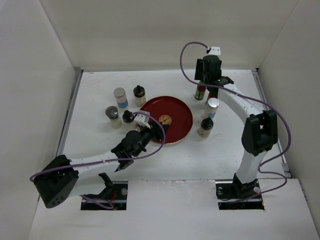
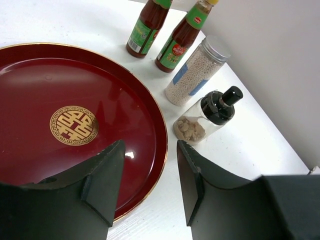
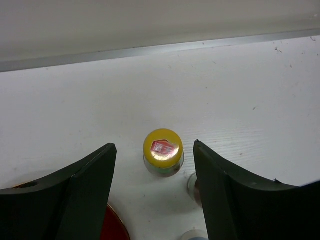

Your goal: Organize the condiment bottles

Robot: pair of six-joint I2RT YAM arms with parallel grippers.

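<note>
The red tray (image 1: pixel 186 114) lies mid-table. On its left stand a silver-topped white cylinder (image 1: pixel 120 96) and three dark-lidded jars (image 1: pixel 139 94) (image 1: pixel 113 116) (image 1: pixel 129 118). On its right stand two sauce bottles (image 1: pixel 200 91), a second cylinder (image 1: pixel 213 107) and a jar (image 1: pixel 205 126). My left gripper (image 1: pixel 150 127) is open and empty over the tray's near left rim (image 2: pixel 150 170). Its view shows both sauce bottles (image 2: pixel 147 27) (image 2: pixel 182 37), the cylinder (image 2: pixel 197 70) and the jar (image 2: pixel 210 115). My right gripper (image 1: pixel 210 75) is open above a yellow cap (image 3: pixel 162 148), which sits between its fingers (image 3: pixel 155 165) without touching them.
White walls close the table on three sides, and the back wall is close behind the sauce bottles. A second bottle (image 3: pixel 192 187) shows partly beside my right finger. The tray's rim (image 3: pixel 112 225) shows at the bottom of the right wrist view.
</note>
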